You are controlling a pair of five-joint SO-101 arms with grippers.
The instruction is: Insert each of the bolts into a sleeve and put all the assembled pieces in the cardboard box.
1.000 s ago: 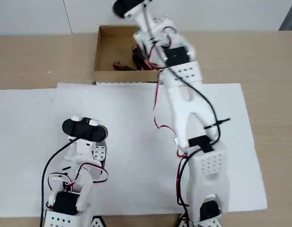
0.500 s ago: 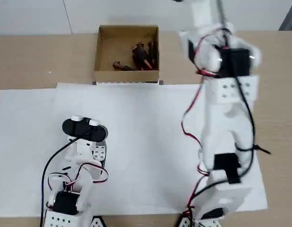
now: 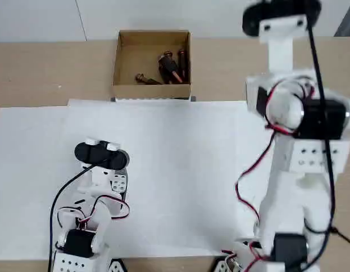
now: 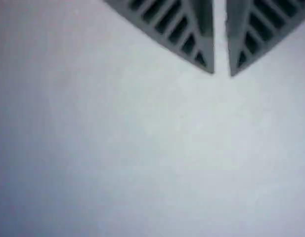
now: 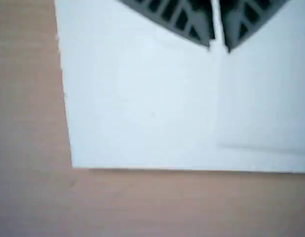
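- Bolt-and-sleeve pieces, dark reddish-brown and rod-shaped, lie in a loose cluster inside the shallow brown cardboard box at the far edge of the bench. How many there are cannot be counted for certain.
- Handling, as a judgement: they look like small metal parts, so they are likely stiff, dense for their size, smooth and apt to roll. A pinch across the middle of the sleeve, square to its length, would hold best. A grip near the head might let the bolt slide out.
- Box walls are thin, matte card, light enough to shift if nudged.
- Paper in a large white sheet covers the pale wood-grain bench in front of the box. It is flat and smooth, and no loose bolts or sleeves are visible on it.
- Left gripper, grey with ribbed triangular fingers, is pressed almost together with only a slit between them. It holds nothing and sits close above the paper.
- Right gripper, of the same ribbed grey plastic, is likewise closed to a slit and empty, above a corner of the sheet beside bare wood.
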